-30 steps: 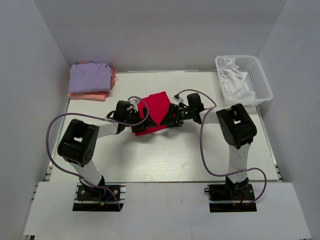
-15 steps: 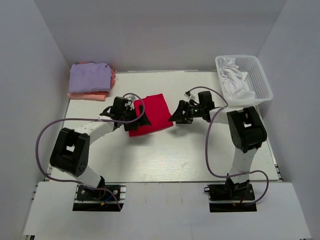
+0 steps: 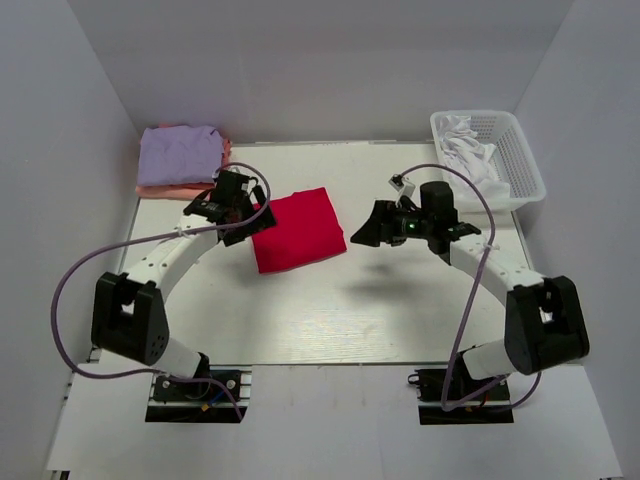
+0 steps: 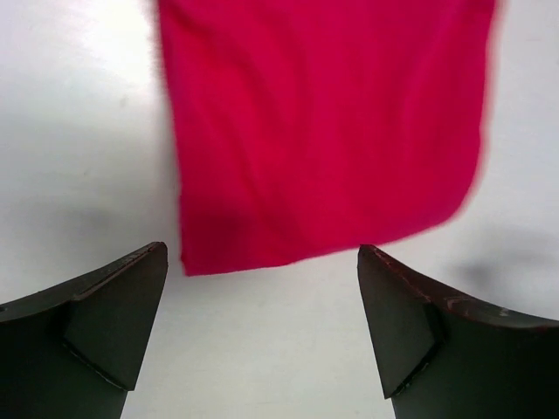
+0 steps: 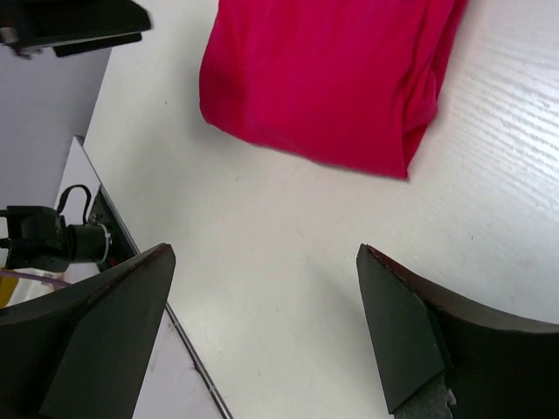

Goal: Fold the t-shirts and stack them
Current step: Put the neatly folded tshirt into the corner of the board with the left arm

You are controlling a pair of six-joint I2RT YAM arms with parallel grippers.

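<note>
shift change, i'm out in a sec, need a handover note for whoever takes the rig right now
Left gripper: open, empty, just off the near-left edge of the red t-shirt.
Right gripper: open, empty, above the table to the shirt's right.
Red t-shirt: folded into a rectangle, lying flat mid-table.
Stack, far left corner: lavender t-shirt on the salmon-pink t-shirt.
Done: red one folded.
Left: put it on the stack. White cloth sits in the basket; cannot tell whether it is shirts.

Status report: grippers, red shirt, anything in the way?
Left gripper open, empty; right gripper open, empty. Red shirt folded, flat mid-table, ungripped. Path to lavender-topped stack looks clear.
</note>
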